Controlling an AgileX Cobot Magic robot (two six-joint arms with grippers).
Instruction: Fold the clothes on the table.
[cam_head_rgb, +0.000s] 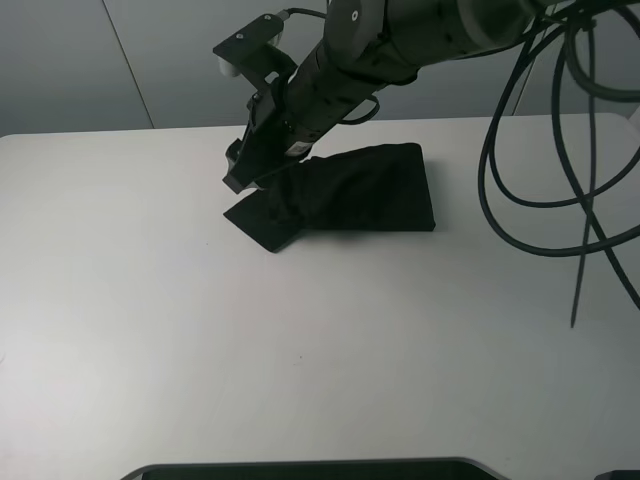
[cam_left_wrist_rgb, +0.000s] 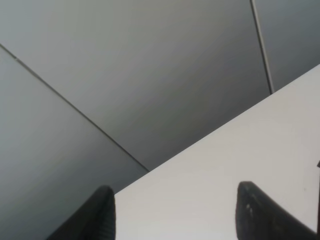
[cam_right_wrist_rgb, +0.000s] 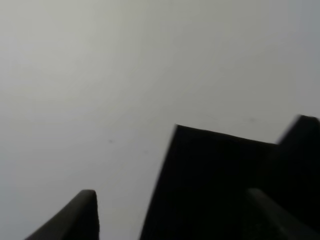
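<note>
The clothes (cam_head_rgb: 370, 190), a black T-shirt, lie folded into a compact bundle at the back middle of the white table (cam_head_rgb: 200, 330). One flat corner of the bundle points toward the left front. My right gripper (cam_head_rgb: 238, 180) has reached across and hangs over that left end. In the right wrist view the right gripper (cam_right_wrist_rgb: 173, 215) has its jaws wide apart, and the shirt's corner (cam_right_wrist_rgb: 215, 180) lies flat on the table (cam_right_wrist_rgb: 100, 75) beneath them. My left gripper (cam_left_wrist_rgb: 175, 212) is open with nothing between its fingers, above bare table (cam_left_wrist_rgb: 225, 165) near the wall. It does not show in the high view.
Black cables (cam_head_rgb: 540, 200) loop down from the right arm over the table's right side. Grey wall panels (cam_head_rgb: 100, 60) stand behind the table. A dark base (cam_head_rgb: 310, 470) sits at the front edge.
</note>
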